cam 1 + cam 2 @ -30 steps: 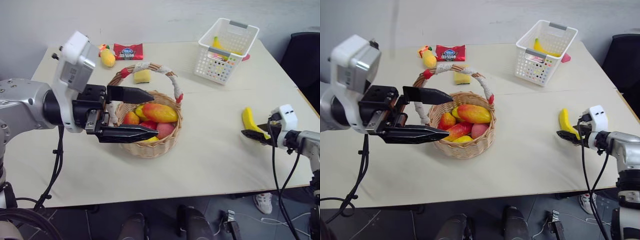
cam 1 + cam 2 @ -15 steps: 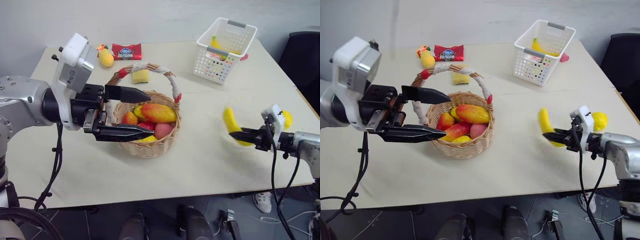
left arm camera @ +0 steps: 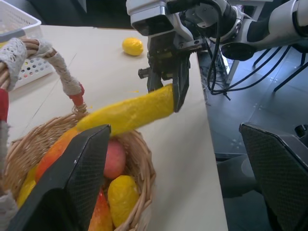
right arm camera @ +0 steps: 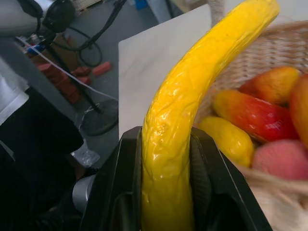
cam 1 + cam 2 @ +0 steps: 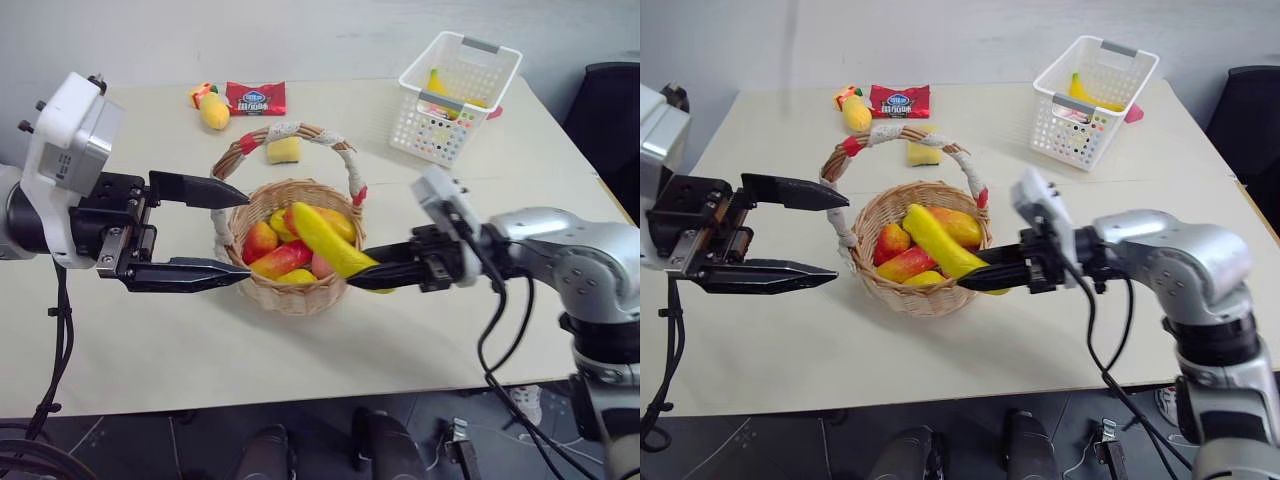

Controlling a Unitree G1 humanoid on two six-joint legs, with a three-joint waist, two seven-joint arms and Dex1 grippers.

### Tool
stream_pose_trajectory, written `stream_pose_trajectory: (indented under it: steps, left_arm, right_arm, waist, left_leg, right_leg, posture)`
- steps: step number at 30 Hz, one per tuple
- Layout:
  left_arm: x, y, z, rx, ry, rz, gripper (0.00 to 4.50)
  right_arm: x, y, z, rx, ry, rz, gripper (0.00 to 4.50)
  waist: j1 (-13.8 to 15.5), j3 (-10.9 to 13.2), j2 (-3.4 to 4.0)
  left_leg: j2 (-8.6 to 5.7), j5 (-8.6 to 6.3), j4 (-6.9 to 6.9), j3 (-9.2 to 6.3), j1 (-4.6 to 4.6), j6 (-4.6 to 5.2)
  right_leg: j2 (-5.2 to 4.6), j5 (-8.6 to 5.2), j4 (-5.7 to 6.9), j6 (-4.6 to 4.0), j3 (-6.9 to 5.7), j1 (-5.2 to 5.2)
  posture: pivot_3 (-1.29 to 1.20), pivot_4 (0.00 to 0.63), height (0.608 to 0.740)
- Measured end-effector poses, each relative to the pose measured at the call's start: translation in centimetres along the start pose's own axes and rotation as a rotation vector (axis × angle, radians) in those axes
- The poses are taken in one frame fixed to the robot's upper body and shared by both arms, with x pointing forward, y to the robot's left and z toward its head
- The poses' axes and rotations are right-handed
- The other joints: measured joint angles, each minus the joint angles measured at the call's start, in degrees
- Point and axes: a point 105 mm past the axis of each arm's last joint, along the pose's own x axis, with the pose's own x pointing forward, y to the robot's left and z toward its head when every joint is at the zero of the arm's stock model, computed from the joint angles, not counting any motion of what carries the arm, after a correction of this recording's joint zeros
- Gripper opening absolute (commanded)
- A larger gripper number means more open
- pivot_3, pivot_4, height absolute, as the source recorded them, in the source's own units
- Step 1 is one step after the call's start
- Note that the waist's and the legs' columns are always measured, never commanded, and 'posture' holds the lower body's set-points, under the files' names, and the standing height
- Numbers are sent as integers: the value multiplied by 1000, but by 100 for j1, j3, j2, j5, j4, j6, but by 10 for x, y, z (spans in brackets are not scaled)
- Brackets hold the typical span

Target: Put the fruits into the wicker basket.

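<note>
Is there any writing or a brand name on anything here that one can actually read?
Red snack packet: a blue and white logo, too small to read.
White plastic basket: colourful printed items inside, no lettering legible.
Left gripper, right gripper, banana, wicker basket: no text visible.

Robotics laboratory or test room. A plain beige table (image 5: 450,330) stands against a bare pale wall (image 5: 300,40), set with staged props (plastic fruit, a snack packet (image 5: 255,98), a white perforated basket (image 5: 455,95)) well beyond the right gripper (image 5: 368,277). Loose black cables (image 3: 219,72) trail over the grey tiled floor (image 3: 269,82) behind that gripper, and a dark office chair (image 5: 605,110) stands beside the table's far corner.
</note>
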Motion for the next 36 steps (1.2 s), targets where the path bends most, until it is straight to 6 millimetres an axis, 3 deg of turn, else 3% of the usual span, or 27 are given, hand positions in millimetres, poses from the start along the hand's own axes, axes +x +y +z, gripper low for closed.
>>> stream_pose_trajectory:
  steps: [3, 5, 11, 16, 20, 21, 31, 36]
  left_arm:
    - [-1, 0, 0, 5, -3, 10, 4500]
    - [0, -1, 0, 13, 0, 12, 4500]
    - [3, -3, -2, 17, -5, 14, 4500]
    - [8, -2, -1, 29, -41, -13, 4500]
    - [13, -1, 3, 44, -76, -50, 4500]
    - [16, 1, 4, 46, -91, -69, 4500]
    - [28, 9, 3, 50, -125, -126, 4500]
    - [34, 11, 0, 41, -133, -130, 4500]
  right_arm:
    - [21, -18, 6, -20, 1, -34, 861]
    - [38, -32, 16, -34, -19, -69, 1638]
    - [47, -39, 20, -32, -16, -89, 3198]
    - [35, -27, 23, -28, -53, -76, 3198]
    - [-16, -14, 22, 15, -99, -157, 3198]
    - [-38, -9, 16, 41, -103, -218, 3198]
    - [-199, -2, -74, 340, -19, -963, 3198]
    - [-268, -19, -106, 350, 23, -1328, 3198]
  waist:
    - [-34, 0, -1]
    - [-88, 0, -2]
    - [-137, 0, -2]
    - [-131, 0, -3]
    - [-55, -1, -5]
    - [2, -2, -9]
    - [29, -3, -14]
    - [-11, -2, -16]
  left_leg:
    - [-19, 1, 7, 8, -13, -1]
    - [-19, 6, 7, 7, -17, -4]
    - [-22, 9, 7, -2, -28, -3]
    - [-24, 10, 9, -7, -28, -2]
    - [-32, 12, 10, -10, -30, 3]
    - [-35, 13, 9, -9, -32, 5]
    - [-36, 18, 8, 15, -8, 12]
    - [-40, 19, 4, 21, 29, 13]
  right_leg:
    - [1, 0, 10, 0, -6, -11]
    - [0, 0, 16, 0, -6, -15]
    - [-8, -1, 12, -1, -12, -15]
    - [-6, 0, 15, 0, -15, -15]
    - [-13, 1, 11, 3, -12, -13]
    - [-13, 2, 8, 4, -16, -9]
    - [-11, 6, 19, 11, 10, -4]
    - [-11, 8, 20, 14, 44, 6]
  posture:
    - [0, 150, 740]
    - [0, 150, 740]
    - [0, 150, 740]
    - [0, 150, 740]
    - [0, 150, 740]
    - [0, 150, 740]
    - [0, 150, 740]
    - [0, 150, 740]
